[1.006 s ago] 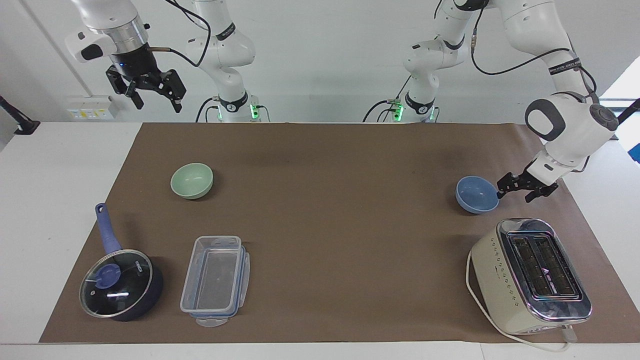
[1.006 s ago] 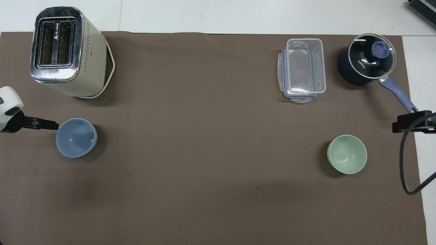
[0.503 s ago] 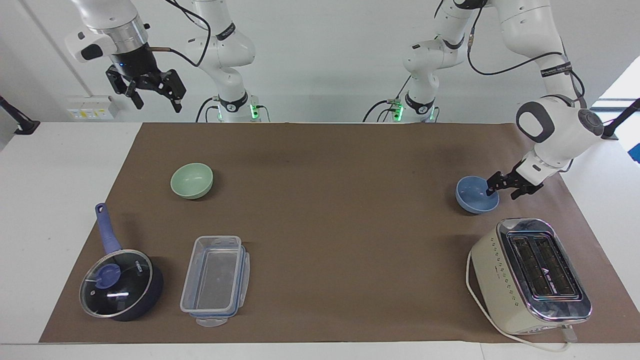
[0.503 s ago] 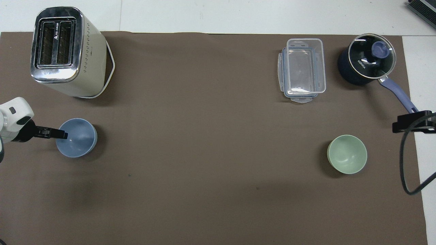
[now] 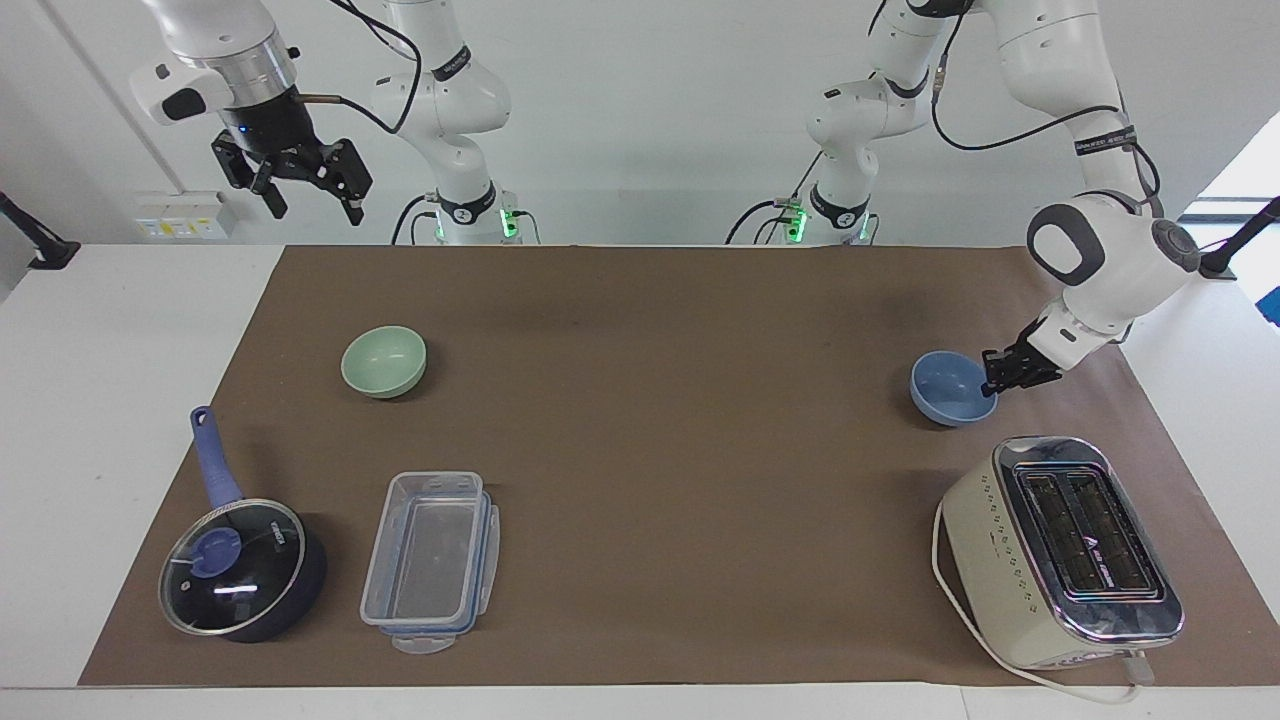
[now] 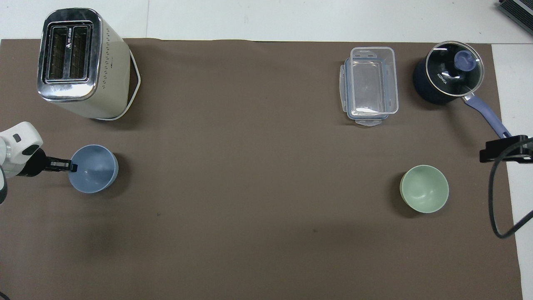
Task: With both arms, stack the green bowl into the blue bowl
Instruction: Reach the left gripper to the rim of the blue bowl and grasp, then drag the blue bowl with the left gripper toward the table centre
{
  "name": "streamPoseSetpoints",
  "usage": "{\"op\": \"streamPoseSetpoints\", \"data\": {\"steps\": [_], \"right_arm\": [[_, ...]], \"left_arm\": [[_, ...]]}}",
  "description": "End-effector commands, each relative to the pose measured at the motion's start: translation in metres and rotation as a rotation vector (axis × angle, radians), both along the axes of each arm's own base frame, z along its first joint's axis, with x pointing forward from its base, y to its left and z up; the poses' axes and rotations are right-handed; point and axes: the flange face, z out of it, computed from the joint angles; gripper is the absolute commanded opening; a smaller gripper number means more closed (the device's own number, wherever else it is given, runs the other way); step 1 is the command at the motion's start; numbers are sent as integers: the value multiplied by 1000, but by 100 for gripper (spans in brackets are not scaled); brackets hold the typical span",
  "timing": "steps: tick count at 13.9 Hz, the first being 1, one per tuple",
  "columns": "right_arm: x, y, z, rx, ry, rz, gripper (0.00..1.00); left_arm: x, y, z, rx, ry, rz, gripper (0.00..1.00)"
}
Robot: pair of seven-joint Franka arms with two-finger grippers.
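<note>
- Now my left gripper is clamped on the smooth rim of the round matte blue bowl, beside the toaster.
- My right gripper waits raised, fingers spread.
- Round matte green bowl sits near the saucepan.

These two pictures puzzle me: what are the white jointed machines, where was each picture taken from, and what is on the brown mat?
They are two robot arms, each ending in a black two-fingered end effector. One picture looks across the table at the robots; the other looks down from above their end. The left end effector has shut on the rim of the blue bowl, which sits on the mat. The right end effector waits open, up in the air. The green bowl sits untouched toward the right arm's end. Also there: a toaster, a clear container and a lidded saucepan.
</note>
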Motion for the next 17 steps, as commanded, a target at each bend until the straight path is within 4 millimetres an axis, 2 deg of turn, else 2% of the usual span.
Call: {"op": "streamPoseSetpoints", "data": {"steps": [1,4,7,8,11,13,17], "right_arm": [[-4,-3,2,19,-9,18,100],[-4,-3,1,19,-8,17,100],[-4,-3,1,19,-8,17,100],[-5,-3,3,19,-11,18,100],[-4,-3,1,19,-8,18,100],[-4,-3,1,19,-8,17,100],[-4,-3,1,19,-8,18,100]], "left_arm": [[0,-2,23,-8,-46,-9,0],[-6,-26,59,-18,-52,-43,0],[-11,-83,87,-26,-45,-80,0],[-12,-111,94,-28,-37,-79,0],[-18,-193,94,-26,-4,-35,0],[-23,-235,90,-22,2,-19,0],[-49,-346,67,-22,-13,18,0]]}}
